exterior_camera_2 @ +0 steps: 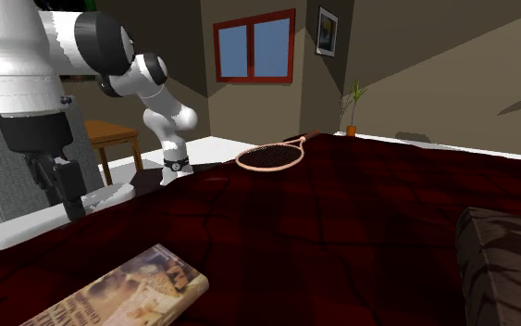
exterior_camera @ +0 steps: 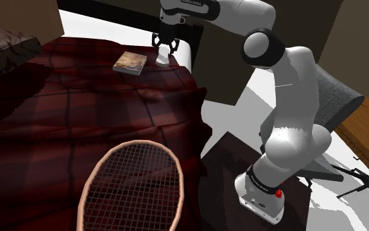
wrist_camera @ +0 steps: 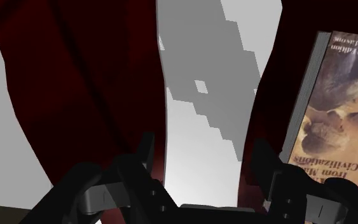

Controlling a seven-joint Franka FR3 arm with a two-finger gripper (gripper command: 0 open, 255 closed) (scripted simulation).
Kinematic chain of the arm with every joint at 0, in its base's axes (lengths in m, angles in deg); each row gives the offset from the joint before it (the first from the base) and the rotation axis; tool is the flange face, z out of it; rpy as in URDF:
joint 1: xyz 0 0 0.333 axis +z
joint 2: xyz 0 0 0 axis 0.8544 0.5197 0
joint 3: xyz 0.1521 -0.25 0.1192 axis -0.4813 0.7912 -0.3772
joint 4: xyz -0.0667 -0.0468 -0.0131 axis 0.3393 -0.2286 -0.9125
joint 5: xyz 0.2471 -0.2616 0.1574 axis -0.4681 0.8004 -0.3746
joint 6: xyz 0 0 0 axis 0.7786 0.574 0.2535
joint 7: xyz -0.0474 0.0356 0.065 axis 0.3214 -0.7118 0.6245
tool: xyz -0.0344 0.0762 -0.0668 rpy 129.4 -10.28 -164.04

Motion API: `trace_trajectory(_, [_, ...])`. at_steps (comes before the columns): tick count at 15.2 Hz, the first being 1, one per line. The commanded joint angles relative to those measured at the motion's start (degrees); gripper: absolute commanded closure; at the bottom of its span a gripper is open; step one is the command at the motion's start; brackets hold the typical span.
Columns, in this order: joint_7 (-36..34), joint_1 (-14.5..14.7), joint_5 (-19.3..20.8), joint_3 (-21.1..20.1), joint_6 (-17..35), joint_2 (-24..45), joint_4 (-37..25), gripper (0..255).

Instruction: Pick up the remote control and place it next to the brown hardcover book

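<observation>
A pale grey remote control (wrist_camera: 203, 95) lies lengthwise on the dark red plaid blanket (exterior_camera: 78, 98), partly sunk into its folds. My gripper (wrist_camera: 203, 149) hangs just above it, open, with one finger on each side and neither touching it. In the shoulder view the gripper (exterior_camera: 166, 47) is over the remote (exterior_camera: 162, 60) at the bed's far corner. A hardcover book (exterior_camera: 129, 62) with a brownish picture cover lies a short way toward that view's left. The book (wrist_camera: 330, 108) is also beside one finger. In the second exterior view the gripper (exterior_camera_2: 59, 208) hangs behind the book (exterior_camera_2: 124, 292).
A tennis racket (exterior_camera: 134, 187) lies on the blanket near the bed's near edge. A dark pillow (exterior_camera: 2, 46) sits at the shoulder view's upper left. The bed drops off beside the remote. A wooden table (exterior_camera: 366, 131) and a chair (exterior_camera: 337, 98) stand past my stand.
</observation>
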Motion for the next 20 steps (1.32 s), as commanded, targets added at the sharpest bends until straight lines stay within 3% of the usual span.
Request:
trace_trajectory(1, [0.78, 0.20, 0.31, 0.37, -1.01, 1.78, -2.84, 255])
trace_trajectory(15, [-0.25, -1.82, 0.70, 0.56, 10.42, 1.63, 9.15, 255])
trace_trajectory(20, [-0.25, -1.82, 0.70, 0.56, 10.42, 1.63, 9.15, 255])
